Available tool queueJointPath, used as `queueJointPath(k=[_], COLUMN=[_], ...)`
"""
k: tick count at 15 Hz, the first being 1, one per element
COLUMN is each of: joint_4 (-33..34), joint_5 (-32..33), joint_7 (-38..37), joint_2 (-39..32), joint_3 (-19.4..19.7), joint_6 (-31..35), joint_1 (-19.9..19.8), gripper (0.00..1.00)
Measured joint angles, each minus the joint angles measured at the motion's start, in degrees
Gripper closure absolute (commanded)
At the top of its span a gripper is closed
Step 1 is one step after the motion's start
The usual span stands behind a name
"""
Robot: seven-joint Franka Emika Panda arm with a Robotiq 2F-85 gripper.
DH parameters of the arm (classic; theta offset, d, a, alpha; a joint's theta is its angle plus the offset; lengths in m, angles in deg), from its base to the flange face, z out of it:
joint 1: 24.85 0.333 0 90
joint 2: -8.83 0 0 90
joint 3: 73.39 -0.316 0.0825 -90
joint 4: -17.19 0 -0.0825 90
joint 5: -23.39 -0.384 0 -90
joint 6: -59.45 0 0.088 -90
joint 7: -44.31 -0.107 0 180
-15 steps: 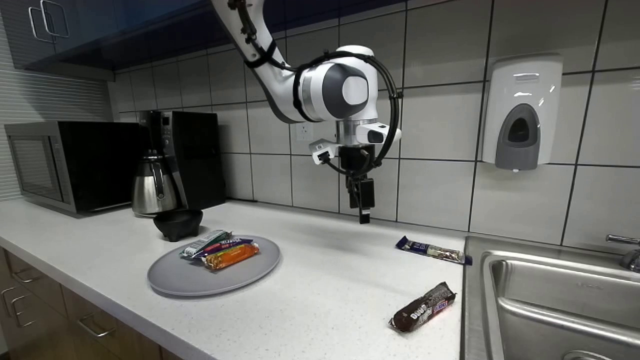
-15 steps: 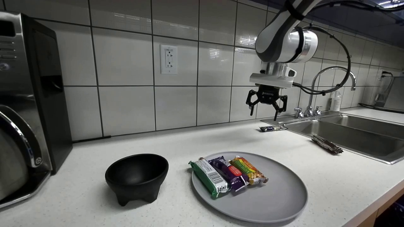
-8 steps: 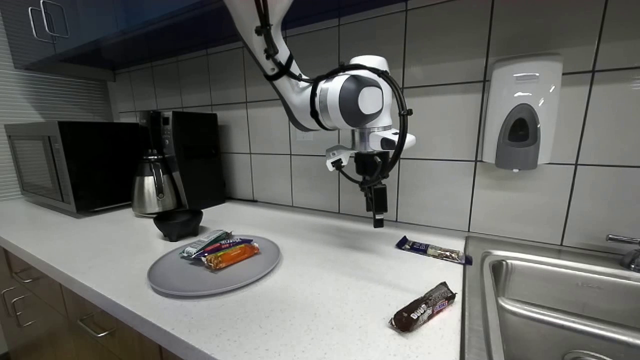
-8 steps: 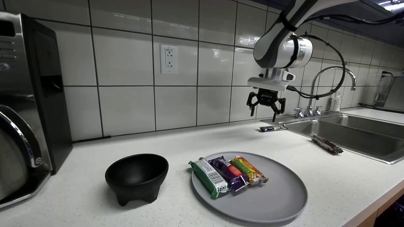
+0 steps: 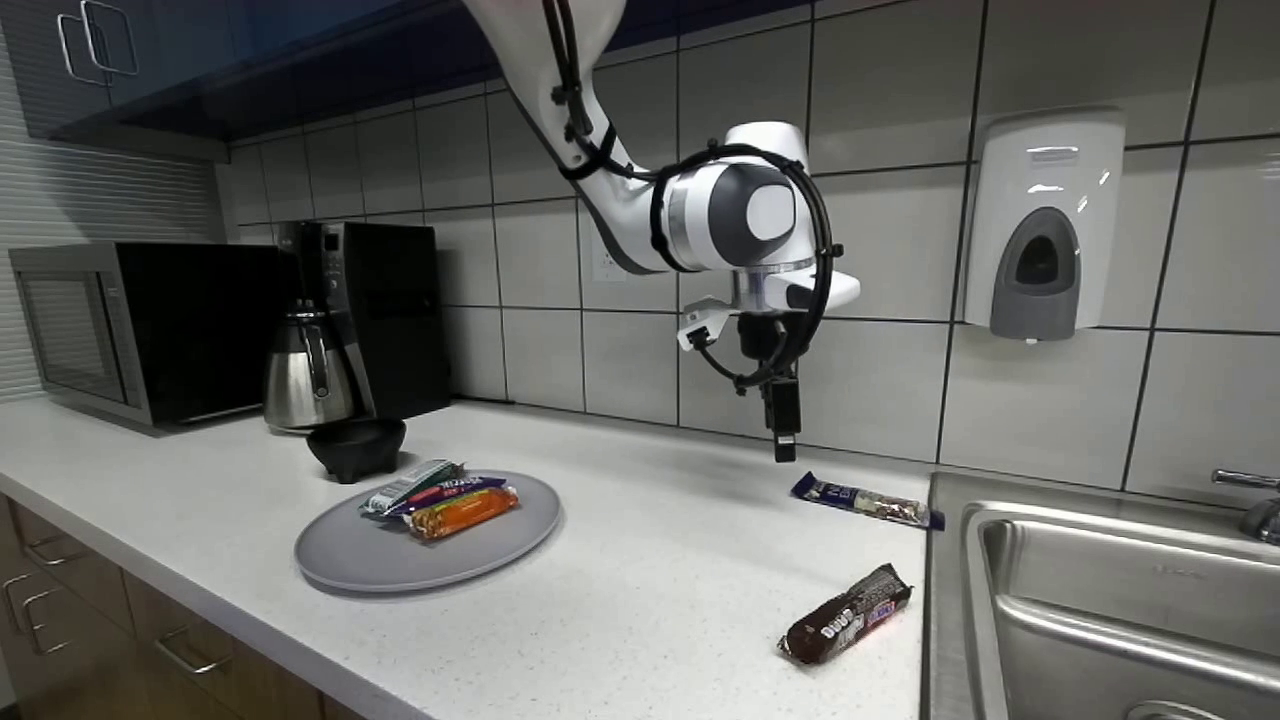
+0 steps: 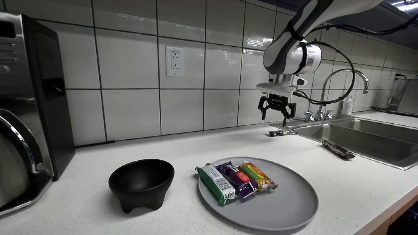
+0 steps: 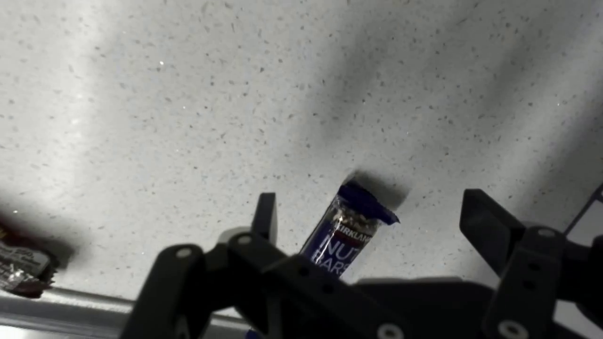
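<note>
The desk (image 5: 660,610) met the sink (image 5: 952,600) along its side edge. A grey plate (image 6: 287,209) sat near the front edge. The pincer (image 6: 273,121), jaws apart and empty, had just come lower and closer to the nut bar (image 5: 868,503), lying at the back corner beside the sink: seemingly an approach, without contact yet.

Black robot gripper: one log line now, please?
black two-fingered gripper: open, empty; nearest item: slim blue plastic-wrapped nut bar, apart; under it: speckled white counter
</note>
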Motion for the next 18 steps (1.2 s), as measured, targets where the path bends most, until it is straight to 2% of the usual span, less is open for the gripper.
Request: queueJointPath(k=[9, 18], joint_4=[5.8, 10.7], joint_5=[0.0, 0.0], joint_7=[-5.9, -8.5], joint_2=[-5.4, -9.8], joint_3=[1.0, 1.7], joint_6=[0.0, 0.0], joint_1=[-1.9, -3.0], gripper=[0.0, 0.0])
